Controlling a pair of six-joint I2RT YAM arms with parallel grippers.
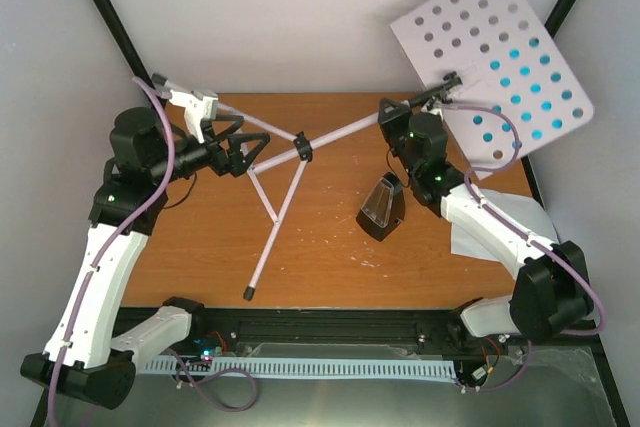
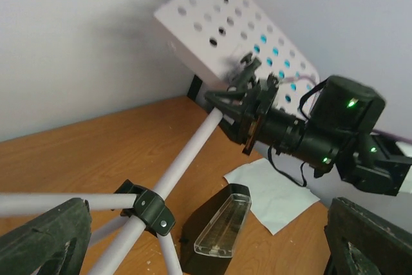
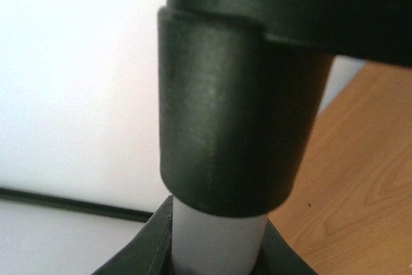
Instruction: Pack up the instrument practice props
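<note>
The silver tripod music stand (image 1: 330,133) lies tipped across the table. Its perforated grey tray (image 1: 490,47) is held up in front of the back right wall, and blue shows through some holes. My right gripper (image 1: 397,117) is shut on the stand's pole (image 3: 219,239), just below a black collar (image 3: 232,114). My left gripper (image 1: 243,152) is open beside the tripod legs; the leg hub (image 2: 152,210) lies ahead, between its fingers (image 2: 45,239). The black metronome (image 1: 383,209) with its clear cover (image 2: 222,227) stands mid-table. A white music sheet (image 1: 500,232) lies under the right arm.
One tripod leg (image 1: 268,237) reaches toward the table's front edge, ending in a black foot (image 1: 247,293). Grey walls and black frame posts (image 1: 105,22) close in the back and sides. A cable tray (image 1: 300,367) runs along the near edge between the arm bases.
</note>
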